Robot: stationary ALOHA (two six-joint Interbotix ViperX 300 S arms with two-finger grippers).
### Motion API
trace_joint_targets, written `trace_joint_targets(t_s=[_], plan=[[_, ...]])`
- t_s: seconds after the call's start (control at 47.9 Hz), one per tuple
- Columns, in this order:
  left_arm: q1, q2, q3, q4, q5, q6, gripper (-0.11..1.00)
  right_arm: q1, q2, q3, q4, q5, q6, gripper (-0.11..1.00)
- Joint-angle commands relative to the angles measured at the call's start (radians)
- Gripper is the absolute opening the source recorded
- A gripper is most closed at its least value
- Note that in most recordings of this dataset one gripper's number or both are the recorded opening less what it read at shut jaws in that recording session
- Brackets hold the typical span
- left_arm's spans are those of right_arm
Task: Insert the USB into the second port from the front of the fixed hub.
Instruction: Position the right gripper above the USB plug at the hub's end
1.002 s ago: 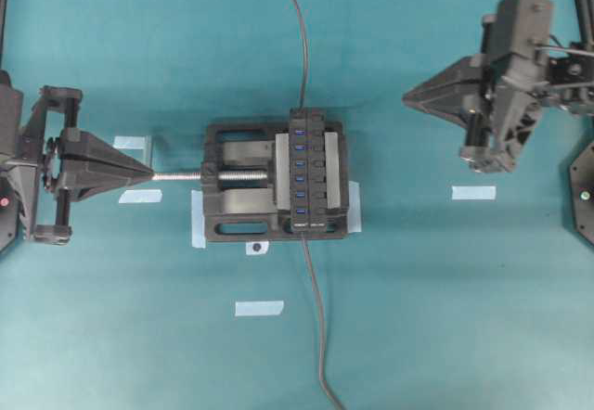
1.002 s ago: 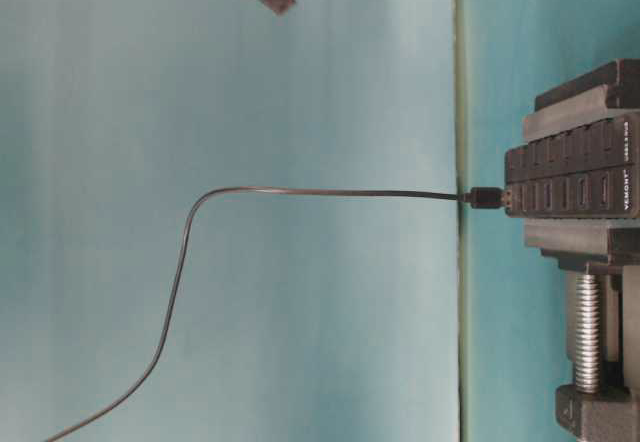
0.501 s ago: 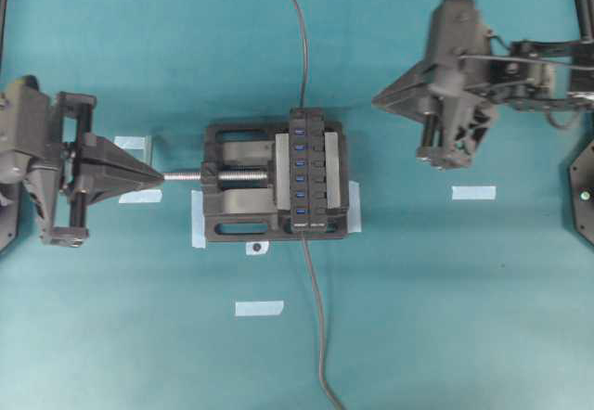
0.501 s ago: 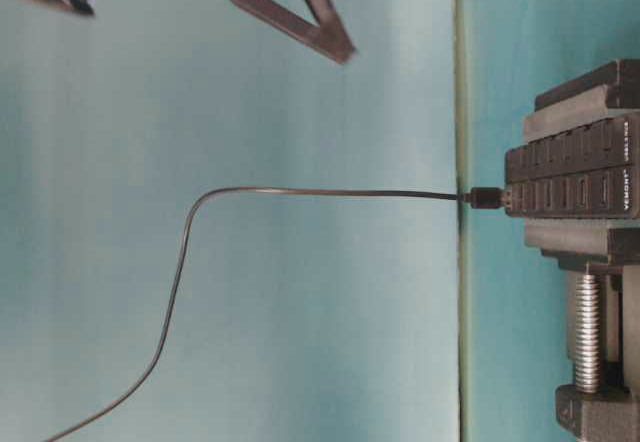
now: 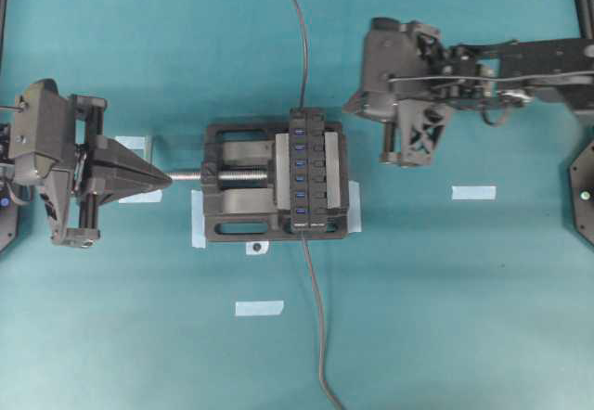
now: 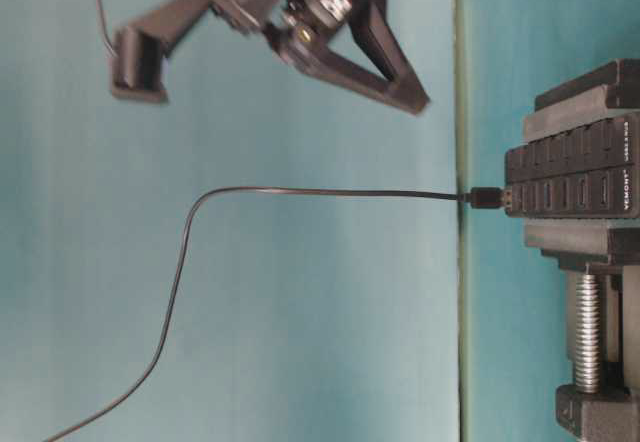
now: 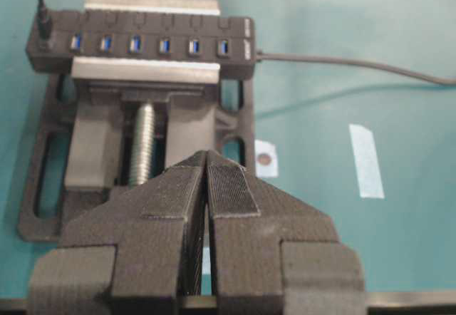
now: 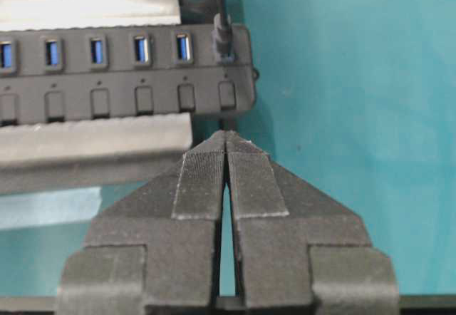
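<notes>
Both my grippers, left (image 7: 206, 159) and right (image 8: 226, 138), are clenched on nothing; the USB (image 8: 221, 33) sits plugged in the fixed hub's (image 5: 309, 171) end port.

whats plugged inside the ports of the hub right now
One end port of the fixed hub holds the USB, its cable running off up the overhead view. The other blue ports look empty. How deep the plug sits is hidden.

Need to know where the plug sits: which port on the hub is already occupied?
The end port, rightmost in the right wrist view: the USB stands in it. On the fixed hub, the other ports show bare blue.
</notes>
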Motion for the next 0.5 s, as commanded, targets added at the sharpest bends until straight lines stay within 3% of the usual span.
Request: trace_joint_targets(t_s=[0.0,0.48], plan=[[0.003,0.012,-0.026,0.003,-0.005,0.0,0.0,-0.006,0.011,-0.034,-0.002,-0.014,-0.011,0.01],[0.014,0.118,-0.055,0.003,-0.005,-0.002,0.0,-0.009,0.072,-0.077,0.0,-0.037,-0.011,0.01]])
